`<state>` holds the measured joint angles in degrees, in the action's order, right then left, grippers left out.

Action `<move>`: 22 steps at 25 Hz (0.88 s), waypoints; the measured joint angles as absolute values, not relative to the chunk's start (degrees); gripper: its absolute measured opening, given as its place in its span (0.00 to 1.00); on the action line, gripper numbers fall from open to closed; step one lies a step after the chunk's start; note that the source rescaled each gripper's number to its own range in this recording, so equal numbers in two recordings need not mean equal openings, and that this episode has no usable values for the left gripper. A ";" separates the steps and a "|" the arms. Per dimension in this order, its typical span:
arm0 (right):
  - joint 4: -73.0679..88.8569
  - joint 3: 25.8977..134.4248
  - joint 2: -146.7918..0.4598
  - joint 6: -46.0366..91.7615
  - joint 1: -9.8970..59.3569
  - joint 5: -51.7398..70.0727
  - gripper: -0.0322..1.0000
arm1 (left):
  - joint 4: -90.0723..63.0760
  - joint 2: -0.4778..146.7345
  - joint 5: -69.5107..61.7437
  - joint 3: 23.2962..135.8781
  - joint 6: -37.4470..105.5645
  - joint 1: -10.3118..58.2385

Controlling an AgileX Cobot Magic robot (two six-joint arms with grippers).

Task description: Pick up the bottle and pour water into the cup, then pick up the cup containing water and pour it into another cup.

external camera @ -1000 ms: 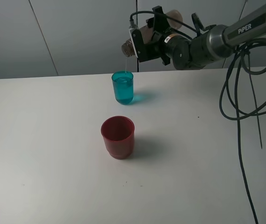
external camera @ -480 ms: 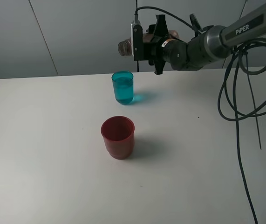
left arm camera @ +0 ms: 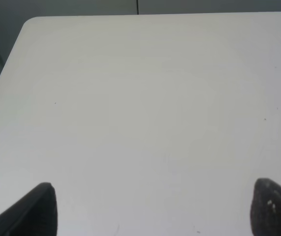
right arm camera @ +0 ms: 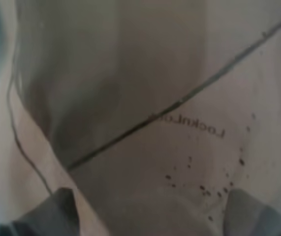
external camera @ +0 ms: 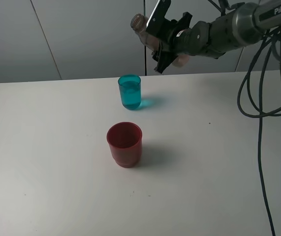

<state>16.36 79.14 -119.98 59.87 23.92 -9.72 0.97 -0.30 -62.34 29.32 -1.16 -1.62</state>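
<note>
My right gripper (external camera: 164, 43) is shut on the smoky grey-brown bottle (external camera: 140, 24), held high in the air behind and to the right of the cup. The bottle tilts with its open mouth pointing up and to the left, and no water leaves it. In the right wrist view the bottle (right arm camera: 155, 98) fills the frame. The teal cup (external camera: 130, 92) stands upright on the table with water in it. The red cup (external camera: 124, 144) stands in front of it and looks empty. My left gripper (left arm camera: 150, 209) is open over bare white table (left arm camera: 145, 98), far from all of these.
Black cables (external camera: 258, 98) hang in loops from the right arm over the table's right side. The white table (external camera: 56, 172) spreads wide to the left and in front of the cups. A grey panelled wall stands behind.
The bottle was tipped mouth-down, pouring a thin stream into the teal cup. The right gripper has since rolled back, lifting the mouth, and the stream has stopped.
</note>
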 joint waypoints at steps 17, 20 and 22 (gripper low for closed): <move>-10.88 57.58 -109.09 -1.82 7.48 -16.22 0.10 | 0.97 -0.30 -62.34 29.32 -1.16 -1.62; -9.42 52.87 -109.09 -2.41 4.44 -25.16 0.10 | 0.97 -0.30 -62.34 29.32 -1.16 -1.62; -9.34 50.68 -109.09 -2.57 2.44 -31.51 0.10 | 0.97 -0.30 -62.34 29.32 -1.16 -1.62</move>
